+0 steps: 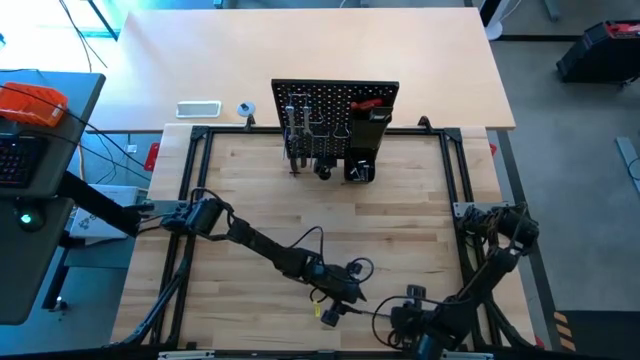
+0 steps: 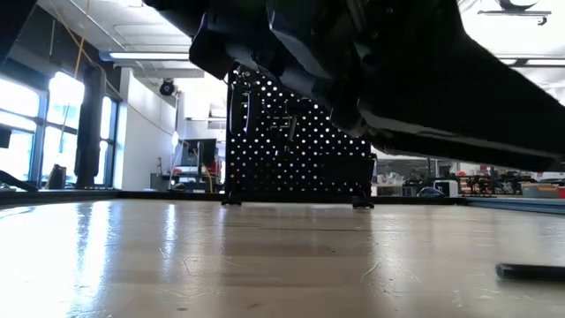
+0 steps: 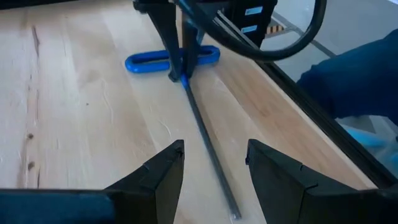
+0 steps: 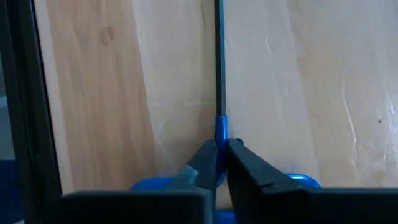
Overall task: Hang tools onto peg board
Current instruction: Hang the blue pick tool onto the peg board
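From above, the peg board (image 1: 335, 125) stands upright at the far edge of the desk (image 1: 400, 230), its hooks already carrying several tools and the black box-shaped holder (image 1: 368, 135) on its right side; I cannot tell what, if anything, sits inside that holder. Both my arms are at the near edge, well away from the board: my left gripper (image 1: 335, 305) and my right gripper (image 1: 400, 322) face each other there, and the tool between them is too small to make out here

From desk height, my arms fill the upper part of the view, the peg board stands beyond them, and a dark slim thing lies on the desk at the right, too blurred to name

From my left wrist, my jaws are spread with nothing between them, on either side of the tip of the blue-handled hex key (image 3: 208, 149), which lies flat on the desk. My right jaws come down at the blue collar, where shaft meets handle

From my right wrist, those jaws are pressed on that collar, pinching it. I judge the key light, stiff and slick along the bare metal, so the plastic next to the handle is the surer hold
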Controlling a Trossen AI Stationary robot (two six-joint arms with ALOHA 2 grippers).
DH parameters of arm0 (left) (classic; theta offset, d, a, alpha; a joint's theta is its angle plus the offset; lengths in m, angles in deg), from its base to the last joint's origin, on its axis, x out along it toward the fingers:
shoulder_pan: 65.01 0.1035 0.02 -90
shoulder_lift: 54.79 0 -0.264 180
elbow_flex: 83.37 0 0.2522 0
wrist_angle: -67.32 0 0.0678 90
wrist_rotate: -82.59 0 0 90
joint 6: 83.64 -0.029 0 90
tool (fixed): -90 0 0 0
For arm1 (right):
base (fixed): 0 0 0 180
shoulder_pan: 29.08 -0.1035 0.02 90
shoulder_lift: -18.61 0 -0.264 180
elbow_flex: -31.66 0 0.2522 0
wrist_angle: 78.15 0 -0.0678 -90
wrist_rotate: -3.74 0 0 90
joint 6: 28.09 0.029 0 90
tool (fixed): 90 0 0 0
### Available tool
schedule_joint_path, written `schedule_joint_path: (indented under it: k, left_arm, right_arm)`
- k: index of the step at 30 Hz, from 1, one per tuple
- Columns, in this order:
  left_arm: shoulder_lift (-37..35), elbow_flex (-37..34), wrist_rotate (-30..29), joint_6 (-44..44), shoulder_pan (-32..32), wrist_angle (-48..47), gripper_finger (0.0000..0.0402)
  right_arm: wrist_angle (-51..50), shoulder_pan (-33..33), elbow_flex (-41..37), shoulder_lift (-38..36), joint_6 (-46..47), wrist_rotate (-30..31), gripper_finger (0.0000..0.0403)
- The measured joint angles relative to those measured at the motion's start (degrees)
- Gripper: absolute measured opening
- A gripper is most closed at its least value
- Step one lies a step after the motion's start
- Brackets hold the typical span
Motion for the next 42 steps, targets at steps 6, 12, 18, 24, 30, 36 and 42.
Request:
schedule_joint_path:
  k: [6,12,18,24,30,36,42]
  left_arm:
    - [0.0,0.0,0.1,-0.4,0.0,-0.8,0.0170]
    - [0.0,0.0,3.3,-0.4,0.0,-1.0,0.0170]
    - [0.0,0.0,3.5,0.0,0.0,-1.5,0.0170]
    - [0.0,0.0,1.6,-0.1,0.1,-1.7,0.0171]
    - [0.1,0.0,-1.0,0.0,0.9,-4.5,0.0171]
    - [0.2,0.0,-1.2,0.0,1.0,-5.8,0.0171]
    - [0.2,-0.1,-1.1,0.0,1.5,-7.8,0.0171]
  right_arm:
    - [-0.2,0.4,0.0,0.1,-0.7,1.2,0.0015]
    - [-0.6,0.8,-0.2,0.3,-1.0,6.4,0.0005]
    - [-1.5,2.0,0.4,0.5,-3.9,8.6,0.0001]
    - [-1.4,4.0,1.6,0.6,-8.6,9.7,0.0001]
    - [-1.8,5.6,2.5,0.5,-11.4,9.9,0.0001]
    - [-7.7,4.6,5.7,0.5,-9.6,4.6,0.0000]
    - [-13.1,1.3,9.2,0.3,-6.6,1.9,0.0000]
